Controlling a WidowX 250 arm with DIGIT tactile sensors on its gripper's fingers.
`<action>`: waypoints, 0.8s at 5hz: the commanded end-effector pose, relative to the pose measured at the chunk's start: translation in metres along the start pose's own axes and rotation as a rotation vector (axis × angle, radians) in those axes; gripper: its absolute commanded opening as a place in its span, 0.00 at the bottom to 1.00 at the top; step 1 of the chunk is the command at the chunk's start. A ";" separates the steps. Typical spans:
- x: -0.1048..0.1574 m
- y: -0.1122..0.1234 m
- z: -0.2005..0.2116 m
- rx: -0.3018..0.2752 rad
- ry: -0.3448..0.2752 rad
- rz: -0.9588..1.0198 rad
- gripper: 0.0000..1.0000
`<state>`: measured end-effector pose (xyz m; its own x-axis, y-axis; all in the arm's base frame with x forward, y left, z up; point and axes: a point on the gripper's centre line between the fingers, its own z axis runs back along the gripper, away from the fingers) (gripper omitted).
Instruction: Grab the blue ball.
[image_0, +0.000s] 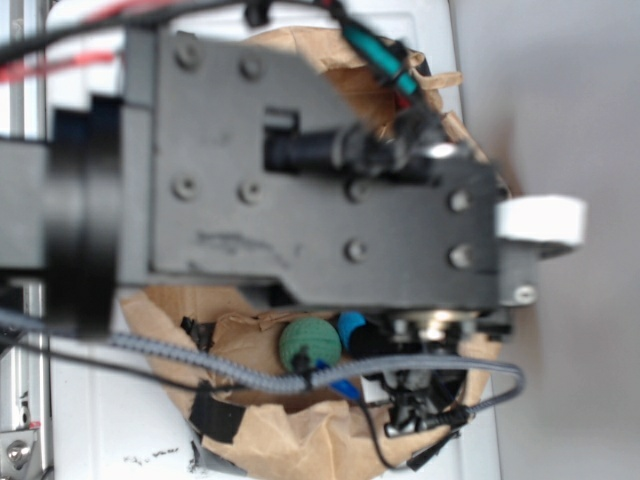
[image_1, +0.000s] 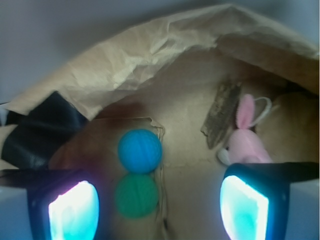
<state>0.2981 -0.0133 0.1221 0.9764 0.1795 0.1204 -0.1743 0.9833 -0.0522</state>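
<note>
Evidently the blue ball (image_1: 140, 150) sits down inside a crumpled brown paper bag (image_1: 150, 60) whose walls rise around it, so it can only be reached from straight above, and that would explain why the arm (image_0: 300, 180) hangs over the bag's mouth and hides most of it in the exterior view. In the wrist view the hand (image_1: 160, 205) is spread wide, its two glowing finger pads (image_1: 74, 210) well apart at the lower corners, with nothing between them; it holds nothing. The blue ball lies on the bag's floor nearer the left pad than the right, touching or just beside the green ball (image_1: 136, 195), which lies closer to the camera. That pairing is the awkward part: the green ball looks to be more nearly between the fingers, so I judge the hand needs to move forward before closing, or it may take the wrong ball. A pink toy rabbit (image_1: 245, 135) rests off to the right, clear of both balls. The bag itself stands on a white surface (image_0: 110, 420).
</note>
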 end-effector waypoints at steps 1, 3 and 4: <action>0.002 0.027 -0.029 0.015 -0.057 -0.023 1.00; -0.007 0.012 -0.050 -0.033 -0.028 -0.080 1.00; -0.006 0.004 -0.046 -0.102 -0.043 -0.037 1.00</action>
<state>0.2918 -0.0151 0.0650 0.9816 0.1472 0.1214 -0.1284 0.9803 -0.1502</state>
